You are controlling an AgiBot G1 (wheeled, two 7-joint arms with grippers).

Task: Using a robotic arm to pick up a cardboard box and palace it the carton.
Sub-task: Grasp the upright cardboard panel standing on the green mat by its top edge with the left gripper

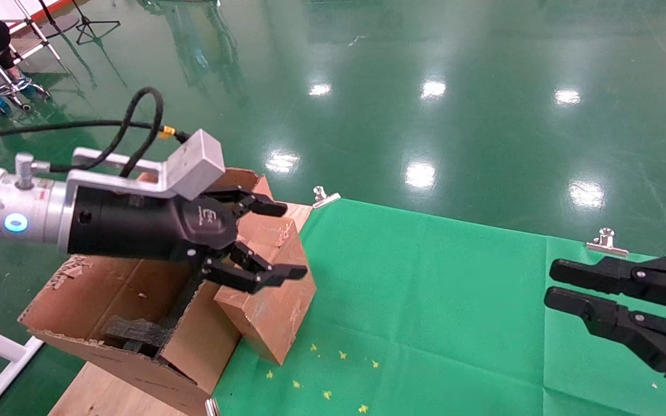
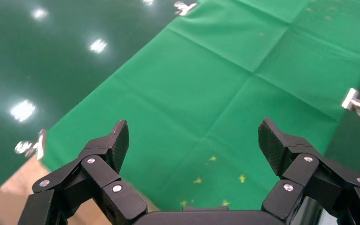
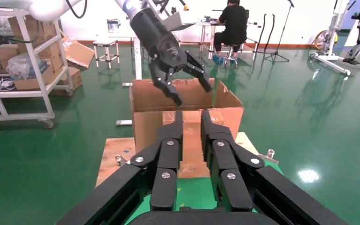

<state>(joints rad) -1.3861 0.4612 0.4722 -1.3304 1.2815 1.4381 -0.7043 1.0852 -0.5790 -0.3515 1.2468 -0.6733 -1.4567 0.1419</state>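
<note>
Glossy green shop floor all round, w/ a green cloth (image 1: 425, 300) clipped over the table in front of me. My left gripper (image 1: 278, 240) hangs w/ fingers spread wide and nothing between them; the left wrist view confirms it, only bare cloth shows past the two pads (image 2: 120, 140). It sits above the spot where the cardboard box (image 1: 269, 315) meets the carton (image 1: 107, 300).

Carton stands at the table's left edge on a bare wood board (image 1: 102, 393), flaps up, edges ragged, black foam (image 1: 136, 335) down inside. The box isn't in it: it rests on the cloth, upright, beside the carton's outer wall, just below my open fingers. My right gripper (image 1: 564, 286) is parked well off to the right over the cloth, fingers nearly together, holding nothing.

Step in hand, as I judge it: the pick, not the place. Box still needs grabbing.

Next move calls for: drop the left gripper down onto the box, line the fingers across its narrower faces, close firmly. Wrist prob. needs rolling to match the upright sides, else pads slip off a scuffed edge. Then lift clear of the upright flap, carry over the opening, lower onto the foam.
</note>
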